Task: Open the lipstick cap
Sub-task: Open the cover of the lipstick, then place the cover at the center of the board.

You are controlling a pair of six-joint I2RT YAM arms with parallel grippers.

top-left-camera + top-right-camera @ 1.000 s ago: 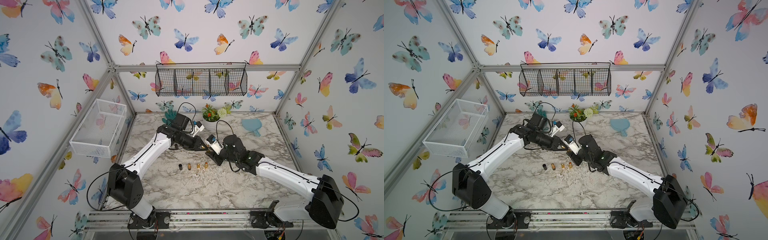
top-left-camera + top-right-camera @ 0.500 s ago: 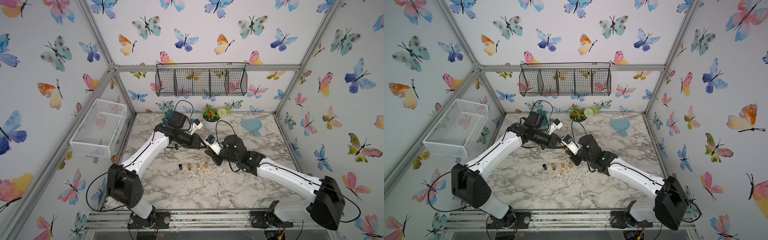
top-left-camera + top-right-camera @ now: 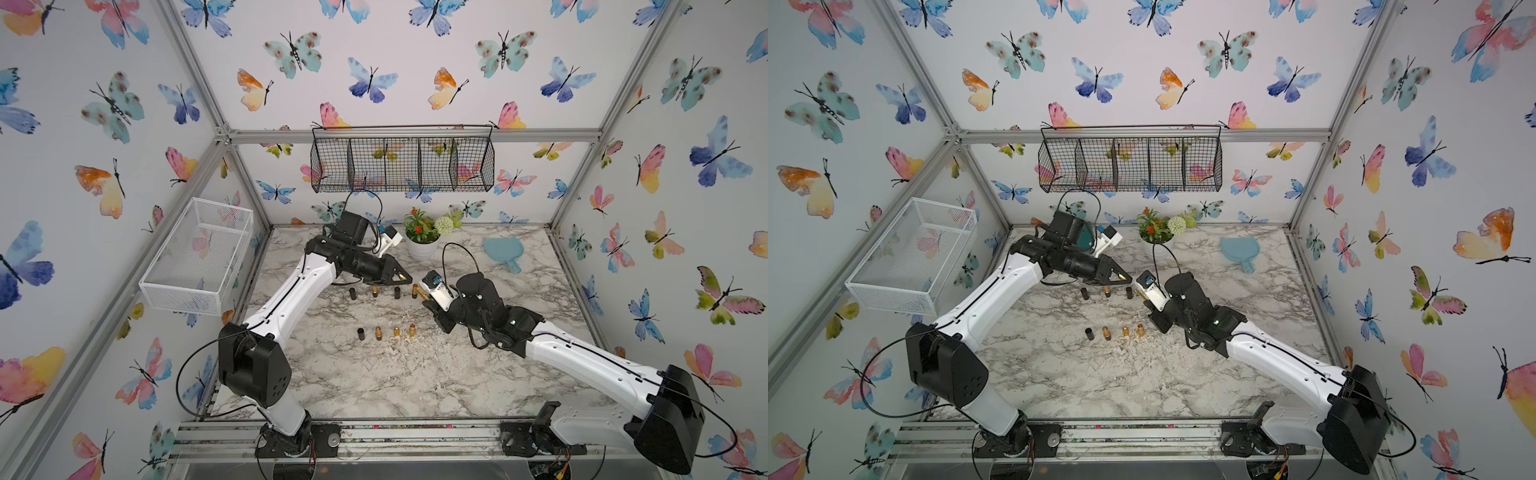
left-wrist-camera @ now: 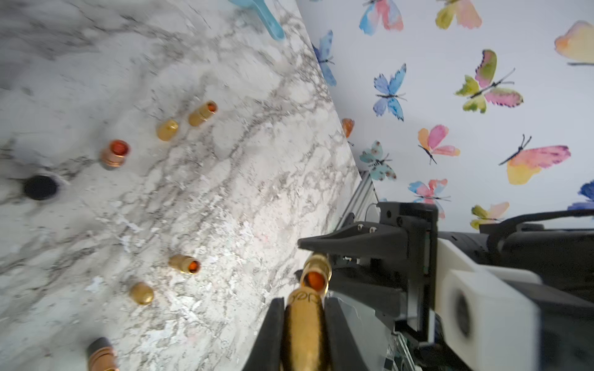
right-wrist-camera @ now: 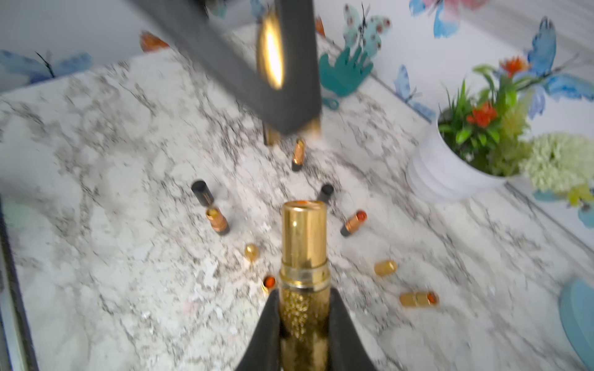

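Observation:
My left gripper (image 4: 304, 303) is shut on the gold lipstick cap (image 4: 305, 327), which sticks out past its fingertips. My right gripper (image 5: 303, 294) is shut on the textured gold base of the lipstick (image 5: 303, 244), whose smooth inner tube is bare and shows orange at its end. In both top views the cap (image 3: 401, 276) (image 3: 1122, 276) hangs above the table's middle. The lipstick (image 3: 420, 293) (image 3: 1144, 294) sits a short gap to its right. The left wrist view shows the lipstick's open end (image 4: 316, 274) just beyond the cap.
Several small lipsticks (image 3: 378, 332) and black caps (image 3: 360, 333) stand in two rows on the marble table below the grippers. A potted plant (image 3: 422, 249) and a blue dustpan lie at the back. A white basket (image 3: 199, 257) hangs on the left wall.
The left gripper has moved up with the cap, off the lipstick. The right gripper's jaws closed tighter on the base.

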